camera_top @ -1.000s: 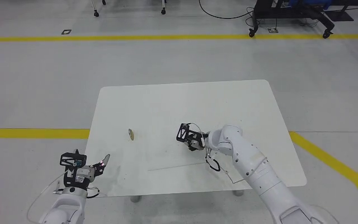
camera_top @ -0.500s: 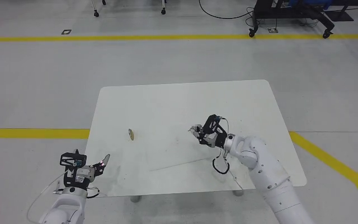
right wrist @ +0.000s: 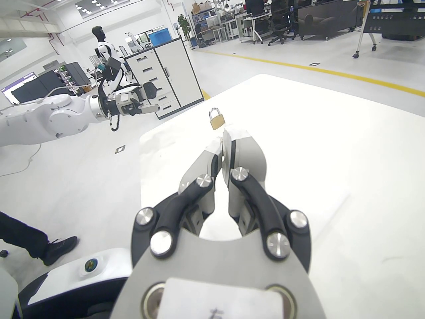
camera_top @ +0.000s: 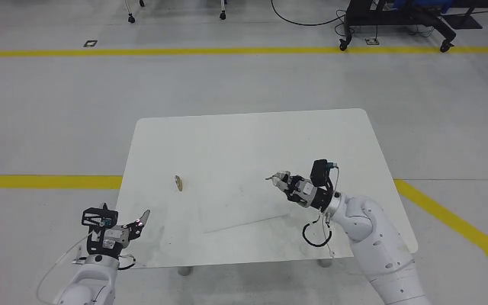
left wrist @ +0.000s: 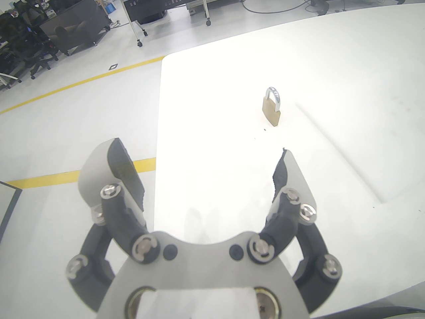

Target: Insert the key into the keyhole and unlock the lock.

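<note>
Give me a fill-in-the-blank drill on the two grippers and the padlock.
The left gripper is ___.
The right gripper is ___.
The padlock rests on a table coloured ___.
Missing words: open; shut; white.

White surface (camera_top: 229,145) sits on a pale floor (camera_top: 76,99), and there's a faint crease (camera_top: 238,226) running across its near part. Yellow line (camera_top: 229,52) on the floor beyond the far edge, another (camera_top: 53,181) meeting the surface's side. Black cable (camera_top: 305,20) looping at the back, wheeled cart (camera_top: 396,23) near it. Right wrist view: a drawer cabinet (right wrist: 166,74) off the surface's corner, office chairs (right wrist: 279,24) farther back.
</note>
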Controlling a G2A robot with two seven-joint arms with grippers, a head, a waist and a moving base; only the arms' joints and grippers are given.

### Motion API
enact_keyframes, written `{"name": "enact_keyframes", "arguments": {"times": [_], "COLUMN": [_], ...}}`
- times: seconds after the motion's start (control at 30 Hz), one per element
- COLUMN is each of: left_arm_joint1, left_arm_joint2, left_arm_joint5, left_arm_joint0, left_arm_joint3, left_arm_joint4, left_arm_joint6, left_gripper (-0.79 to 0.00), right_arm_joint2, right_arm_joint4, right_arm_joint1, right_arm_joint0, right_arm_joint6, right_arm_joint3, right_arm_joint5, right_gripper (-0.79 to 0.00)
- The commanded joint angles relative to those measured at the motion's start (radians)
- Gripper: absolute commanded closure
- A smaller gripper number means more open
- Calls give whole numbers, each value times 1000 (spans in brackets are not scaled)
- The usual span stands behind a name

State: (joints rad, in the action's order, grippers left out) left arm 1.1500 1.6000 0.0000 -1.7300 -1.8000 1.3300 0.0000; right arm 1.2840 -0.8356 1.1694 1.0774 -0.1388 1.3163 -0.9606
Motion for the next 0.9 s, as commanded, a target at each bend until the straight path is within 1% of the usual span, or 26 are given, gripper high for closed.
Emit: {"name": "enact_keyframes", "arguments": {"times": [0.0,0.07,0.17,0.23,0.3,0.33,0.37,0.4,0.43,0.47,0.5,0.57,0.67,0.83,0.87], "left_arm_joint1": [0,0,1,0,-4,-8,-12,-15,-19,-21,-22,-22,-22,-22,-21], "left_arm_joint2": [0,-2,0,15,27,30,29,18,8,10,21,21,21,17,1], "left_arm_joint5": [0,-5,-124,-263,-453,-555,-635,-706,-741,-702,-628,-628,-628,-629,-653], "left_arm_joint0": [0,0,-19,-26,-28,-26,-16,0,18,38,52,52,52,52,48], "left_arm_joint3": [0,-3,-55,-74,-85,-78,-65,-52,-32,-15,-16,-16,-16,-21,-28], "left_arm_joint4": [0,-5,-119,-269,-407,-485,-555,-637,-721,-777,-772,-772,-772,-780,-818], "left_arm_joint6": [0,2,41,64,71,52,10,-40,-94,-149,-182,-182,-182,-178,-191], "left_gripper": [-785,-785,-785,-785,-785,-785,-785,-785,-785,-785,-785,-785,-785,-785,-785], "right_arm_joint2": [0,0,0,-25,-36,-47,-57,-66,-74,-85,-98,-105,-82,-82,-82], "right_arm_joint4": [0,0,0,27,61,89,118,146,173,206,245,299,339,339,339], "right_arm_joint1": [0,0,0,2,3,4,6,6,7,8,8,0,-17,-17,-17], "right_arm_joint0": [0,0,0,12,9,13,14,14,14,17,21,29,60,60,60], "right_arm_joint6": [0,0,0,-18,-36,-40,-46,-52,-58,-61,-72,-110,-147,-147,-147], "right_arm_joint3": [0,0,0,8,15,20,23,25,28,32,39,63,105,105,105], "right_arm_joint5": [0,0,0,-20,-9,-9,-14,-17,-23,-41,-52,-52,-52,-52,-52], "right_gripper": [0,0,0,0,0,0,0,0,0,0,0,0,0,0,-22]}}
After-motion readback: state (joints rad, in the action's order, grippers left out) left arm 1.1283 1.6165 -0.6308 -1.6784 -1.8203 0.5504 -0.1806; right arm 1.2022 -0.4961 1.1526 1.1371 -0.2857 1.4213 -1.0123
